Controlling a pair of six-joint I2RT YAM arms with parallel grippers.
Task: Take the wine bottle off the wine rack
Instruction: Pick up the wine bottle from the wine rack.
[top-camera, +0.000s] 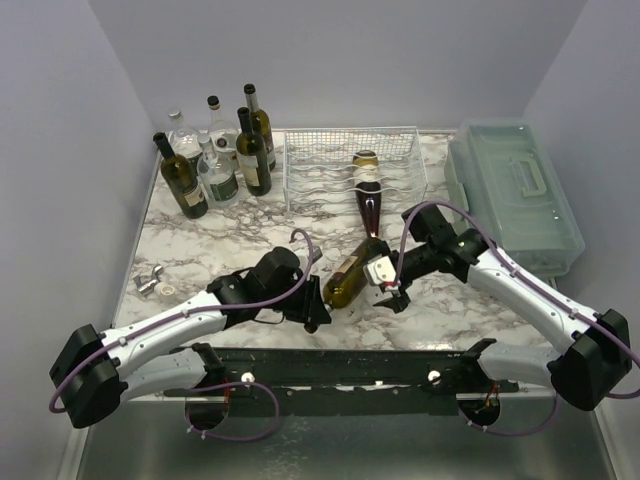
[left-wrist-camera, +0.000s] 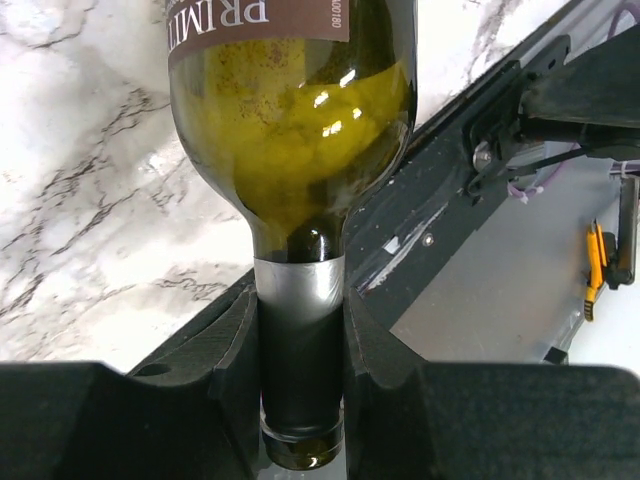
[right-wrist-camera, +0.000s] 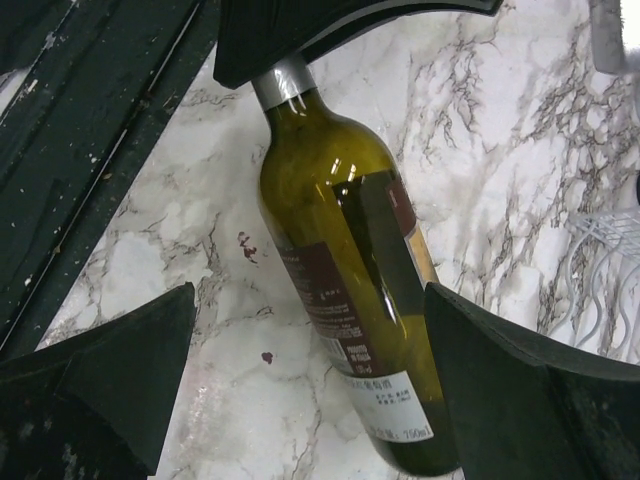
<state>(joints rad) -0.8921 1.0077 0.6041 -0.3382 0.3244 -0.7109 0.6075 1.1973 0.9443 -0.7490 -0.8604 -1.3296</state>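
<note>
your left claw (left-wrist-camera: 300, 335) is clamped on the slim neck of the wine bottle (left-wrist-camera: 295, 130). that glass is slick, so the heavy body could swing or slip out. at the right wrist, your right claw (right-wrist-camera: 320, 375) gapes wide astride the body, gripping nothing. from above, the bottle is held up above the counter (top-camera: 200, 250), just off the near side of the wine rack (top-camera: 350, 165).

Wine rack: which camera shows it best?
The top external view. It shows the whole wine rack, white wire with wavy rows, one dark wine bottle lying in it. The right wrist view catches only a few wires at its right edge; the left wrist view shows none of it.
</note>
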